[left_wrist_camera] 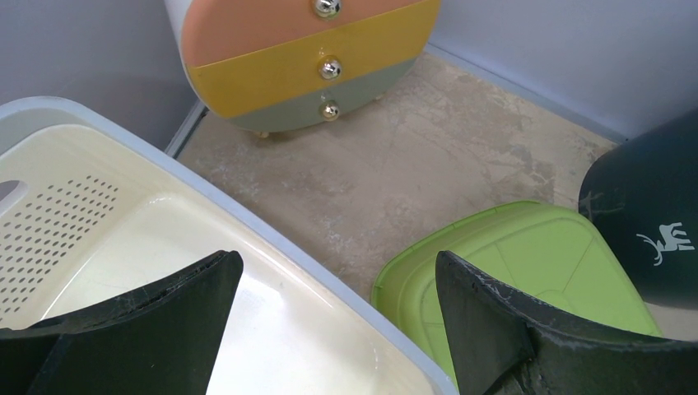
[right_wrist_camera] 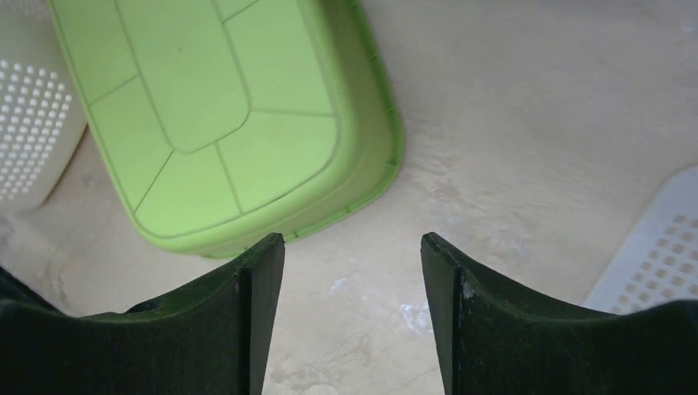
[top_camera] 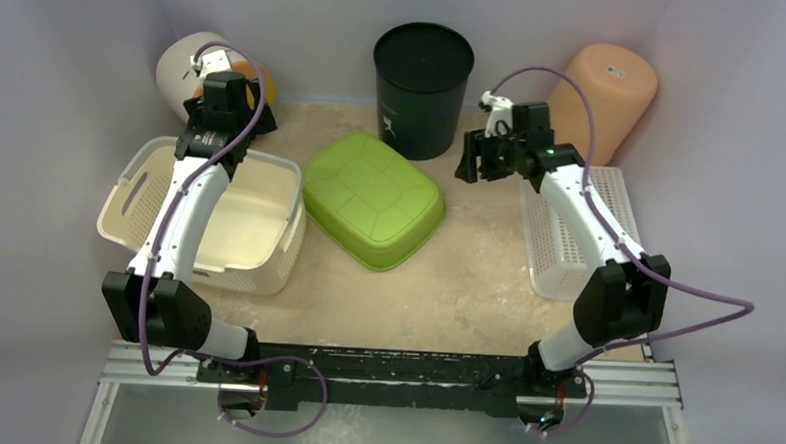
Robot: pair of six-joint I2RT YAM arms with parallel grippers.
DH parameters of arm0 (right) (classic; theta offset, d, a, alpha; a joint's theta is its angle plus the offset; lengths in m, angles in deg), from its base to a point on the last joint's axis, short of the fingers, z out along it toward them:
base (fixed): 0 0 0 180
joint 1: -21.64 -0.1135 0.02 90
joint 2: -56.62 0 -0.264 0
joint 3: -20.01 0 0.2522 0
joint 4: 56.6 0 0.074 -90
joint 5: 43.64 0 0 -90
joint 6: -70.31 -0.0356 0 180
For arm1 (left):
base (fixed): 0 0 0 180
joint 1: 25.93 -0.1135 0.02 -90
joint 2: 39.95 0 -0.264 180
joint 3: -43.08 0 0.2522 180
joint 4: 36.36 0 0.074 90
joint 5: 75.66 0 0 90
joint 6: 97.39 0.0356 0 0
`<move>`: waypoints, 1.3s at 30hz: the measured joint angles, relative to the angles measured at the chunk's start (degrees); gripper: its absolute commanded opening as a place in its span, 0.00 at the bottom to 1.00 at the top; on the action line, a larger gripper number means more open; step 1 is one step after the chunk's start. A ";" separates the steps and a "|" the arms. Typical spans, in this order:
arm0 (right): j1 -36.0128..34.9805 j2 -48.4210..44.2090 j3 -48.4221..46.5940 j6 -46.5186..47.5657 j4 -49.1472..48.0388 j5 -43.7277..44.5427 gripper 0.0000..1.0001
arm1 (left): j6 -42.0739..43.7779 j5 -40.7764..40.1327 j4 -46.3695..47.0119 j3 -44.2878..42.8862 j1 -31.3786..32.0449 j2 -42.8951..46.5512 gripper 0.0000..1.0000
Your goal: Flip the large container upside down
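The cream basket (top_camera: 259,226) sits upright at the left of the table (top_camera: 467,275), its long axis running left to right. Its far rim lies just under the left gripper (left_wrist_camera: 337,263), which is spread wide and empty. The right gripper (right_wrist_camera: 352,243) (also spread) hangs well apart, beyond the green tub (top_camera: 370,196).

No legible text, numbers or brand names; sole sign: a small white deer emblem (left_wrist_camera: 663,241) printed low on the dark bin (top_camera: 422,83) at the tabletop's far edge, near centre.
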 measured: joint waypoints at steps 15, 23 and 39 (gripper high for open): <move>-19.85 14.10 -15.43 -0.17 3.54 4.31 0.65 | 0.00 0.83 -0.48 -0.02 0.00 -0.48 0.89; -24.15 21.35 -16.35 0.26 0.92 5.77 0.64 | -0.04 1.09 -0.63 0.04 0.00 -0.04 0.89; -24.06 21.57 -6.82 -1.55 -4.72 19.80 0.65 | -0.11 1.07 -1.40 2.14 0.00 2.86 0.89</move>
